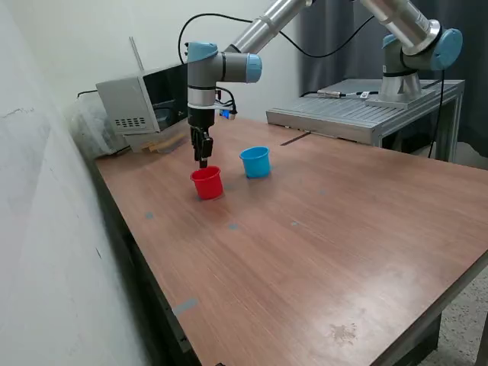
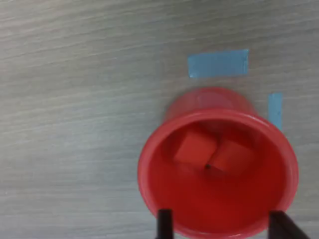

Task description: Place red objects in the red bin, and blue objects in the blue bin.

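Red cup (image 1: 207,183): plastic, upright on the wood surface (image 1: 320,244), on the exterior view's left of the blue cup.
Pincer (image 1: 203,160): directly above the red cup, pointing down at a slight tilt, tips close over the rim.
Pincer state: in the wrist view the two fingertips (image 2: 165,221) stand apart, one on each side of the cup mouth, with nothing between them; the pincer (image 2: 219,224) is open and empty.
Key relation: the red cup (image 2: 219,164) lies straight below the pincer; any next move starts with a vertical lift clear of the rim, in my judgement.
Red cubes (image 2: 195,149): two, both inside the red cup, lying side by side and touching.
Blue cup (image 1: 255,162): one, upright, just beside the red cup on the exterior view's right, apart from it.
Blue cubes: none visible on the surface in either view; the inside of the blue cup cannot be seen from here.
Blue tape (image 2: 218,63): two strips on the surface beside the red cup.
Count: one red cup, one blue cup, two red cubes, no blue cubes in sight.
Task status: the red part looks complete; the blue part cannot be confirmed.
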Tool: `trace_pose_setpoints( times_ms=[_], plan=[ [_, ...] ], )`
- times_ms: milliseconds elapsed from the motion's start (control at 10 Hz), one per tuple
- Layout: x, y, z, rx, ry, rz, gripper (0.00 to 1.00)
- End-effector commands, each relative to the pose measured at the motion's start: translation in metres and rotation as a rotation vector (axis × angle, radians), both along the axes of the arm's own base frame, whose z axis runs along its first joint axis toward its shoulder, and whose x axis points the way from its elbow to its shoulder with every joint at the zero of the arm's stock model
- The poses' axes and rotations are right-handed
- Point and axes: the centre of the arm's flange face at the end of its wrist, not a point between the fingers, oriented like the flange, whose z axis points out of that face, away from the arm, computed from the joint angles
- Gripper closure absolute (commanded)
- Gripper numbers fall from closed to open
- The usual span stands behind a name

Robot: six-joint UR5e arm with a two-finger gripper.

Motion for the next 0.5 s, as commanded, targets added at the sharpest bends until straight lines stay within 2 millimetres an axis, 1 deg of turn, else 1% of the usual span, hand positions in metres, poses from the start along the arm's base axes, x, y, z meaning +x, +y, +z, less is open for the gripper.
trace_pose_setpoints(
  times_ms=[0, 100, 200, 300, 400],
  plan=[
    [0.002, -0.001, -0.002, -0.002, -0.009, 0.000, 0.00],
    [0.009, -0.004, 0.011, 0.000, -0.002, 0.003, 0.00],
    [0.020, -0.013, 0.029, 0.001, 0.007, 0.011, 0.00],
    [0.039, -0.025, 0.056, 0.001, 0.010, 0.022, 0.00],
    [0.065, -0.041, 0.086, -0.006, -0.023, 0.034, 0.00]
  ],
)
